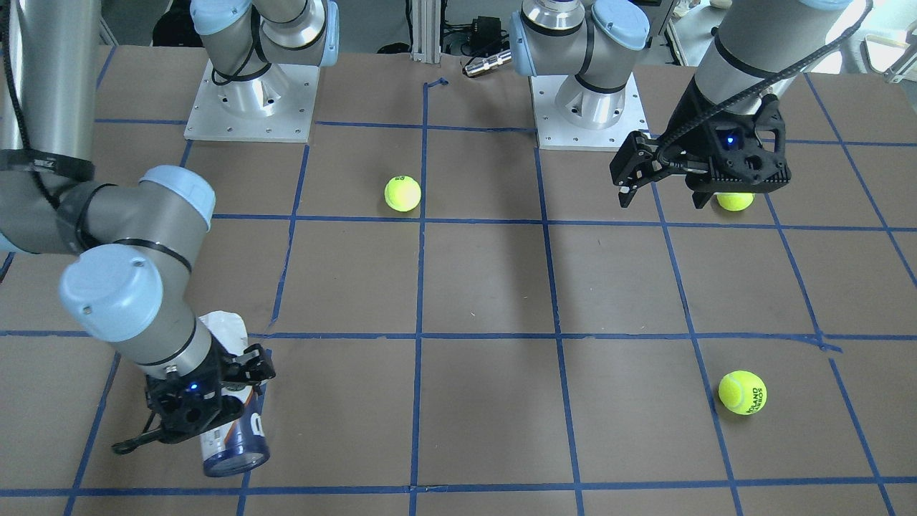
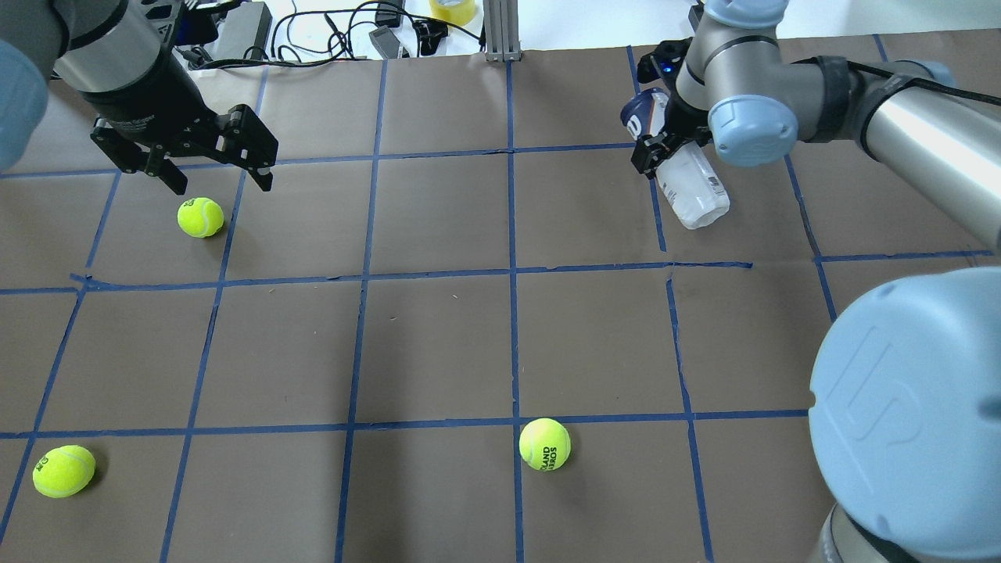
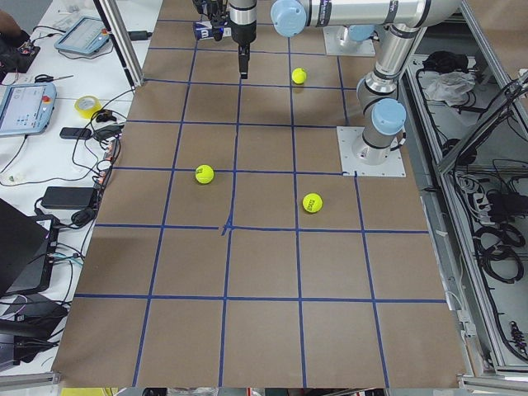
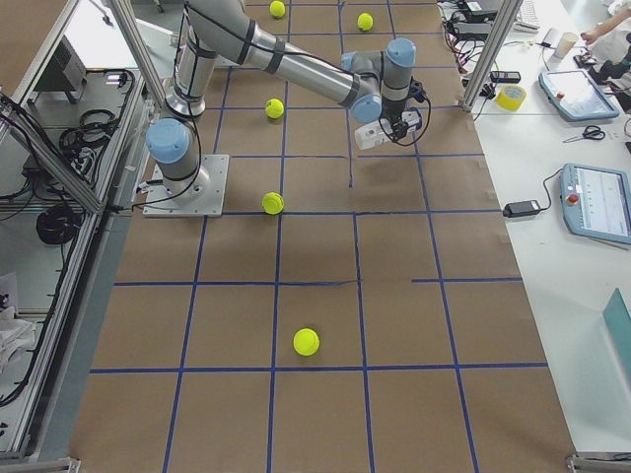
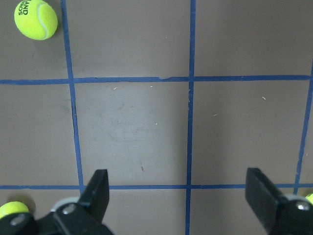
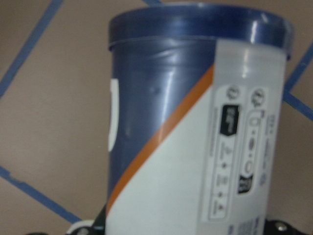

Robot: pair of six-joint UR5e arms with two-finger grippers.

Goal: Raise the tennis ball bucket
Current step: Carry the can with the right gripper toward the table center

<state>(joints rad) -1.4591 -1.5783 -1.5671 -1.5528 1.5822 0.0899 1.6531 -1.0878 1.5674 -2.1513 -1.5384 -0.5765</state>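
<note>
The tennis ball bucket [image 1: 236, 444] is a white tube with a navy blue end. It lies tilted in my right gripper [image 1: 240, 390], which is shut around its middle. In the overhead view the bucket [image 2: 692, 188] is at the far right, and it seems to sit just off the table. It fills the right wrist view [image 6: 161, 122]. My left gripper [image 2: 220, 184] is open and empty. It hovers just beyond a tennis ball [image 2: 200, 216] at the far left. Its fingers [image 5: 98, 191] stand wide apart.
Two more tennis balls lie on the brown, blue-taped table, one at the near left [image 2: 64, 471] and one near the middle [image 2: 544, 444]. Cables, tape roll and devices [image 2: 375, 31] lie beyond the far edge. The arm bases [image 1: 251, 100] stand on the robot's side.
</note>
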